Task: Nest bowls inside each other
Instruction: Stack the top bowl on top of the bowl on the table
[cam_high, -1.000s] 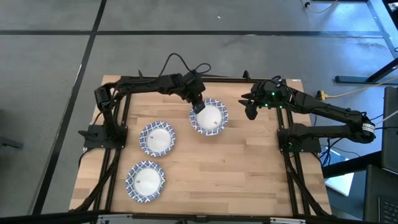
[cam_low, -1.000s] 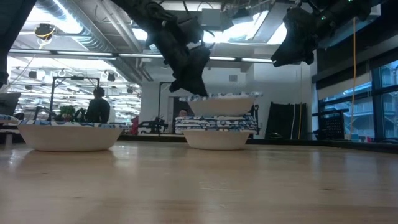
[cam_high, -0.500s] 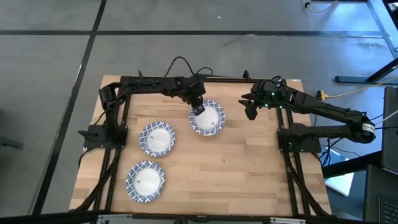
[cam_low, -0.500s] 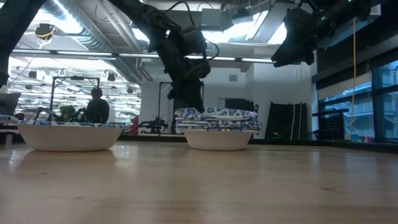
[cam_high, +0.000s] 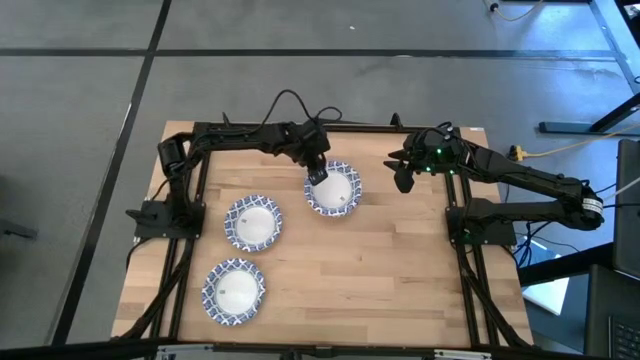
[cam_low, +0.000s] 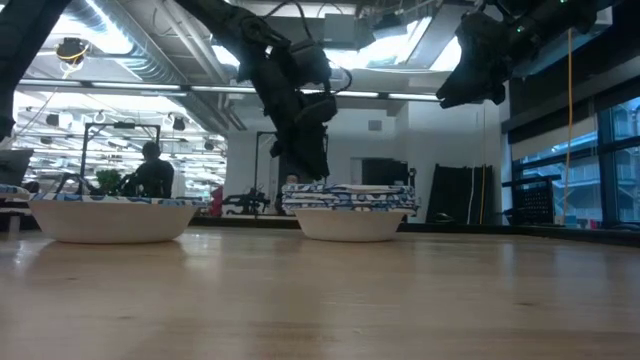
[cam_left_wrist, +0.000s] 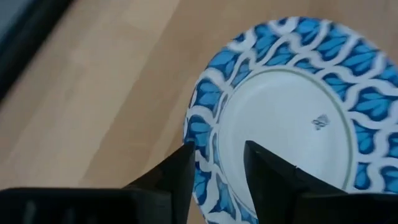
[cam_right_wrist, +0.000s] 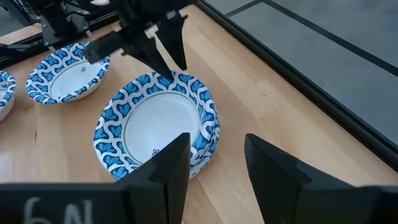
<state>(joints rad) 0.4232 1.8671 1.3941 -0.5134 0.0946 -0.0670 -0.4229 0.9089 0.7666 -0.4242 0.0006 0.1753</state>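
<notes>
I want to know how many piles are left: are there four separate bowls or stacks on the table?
No, the overhead view shows three: the stack under the left claw, and two bowls nearer the left side.

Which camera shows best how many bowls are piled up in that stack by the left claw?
The low view: the stack of bowls stands side-on, its rims layered. The high view and both wrist views look down onto only the top bowl, where the left gripper sits.

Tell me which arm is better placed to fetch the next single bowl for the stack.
Probably left: its gripper is at the stack, beside the nearest single bowl; the right gripper hovers farther away.
</notes>
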